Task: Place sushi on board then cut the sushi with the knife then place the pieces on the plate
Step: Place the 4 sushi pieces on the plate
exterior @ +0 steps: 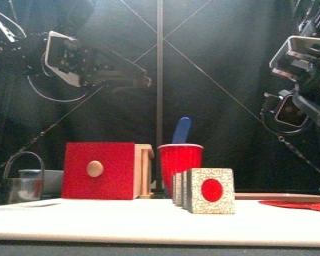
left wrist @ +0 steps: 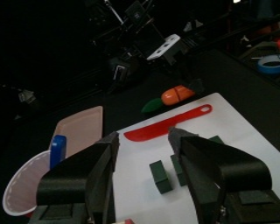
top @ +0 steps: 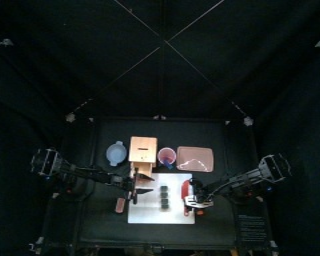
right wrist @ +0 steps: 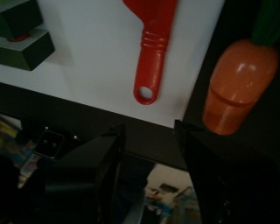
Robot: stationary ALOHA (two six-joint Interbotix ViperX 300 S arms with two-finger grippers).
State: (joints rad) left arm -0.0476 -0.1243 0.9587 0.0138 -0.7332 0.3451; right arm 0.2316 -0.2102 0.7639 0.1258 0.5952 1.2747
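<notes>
The sushi roll (exterior: pixel 203 190), dark green blocks with a red centre, stands on the white cutting board (top: pixel 143 215) to the right of the left tool's fingertips. That tool hangs above the board with its jaws spread wide and nothing in them; in the left wrist view one block shows in the gap between them. The red toy knife (right wrist: pixel 149 44) lies flat on the board beyond the left tool, just below the right tool (right wrist: pixel 150 131), whose jaws are also apart and empty. A toy carrot (right wrist: pixel 230 83) lies on the black desk just off the board's edge, beside the knife and under the right tool. Behind both tools stand the pink tray (top: pixel 196 157), the red cup (exterior: pixel 180 160) holding a blue knife (exterior: pixel 182 128), the wooden box (exterior: pixel 99 170) and the blue-grey bowl (top: pixel 115 152).
</notes>
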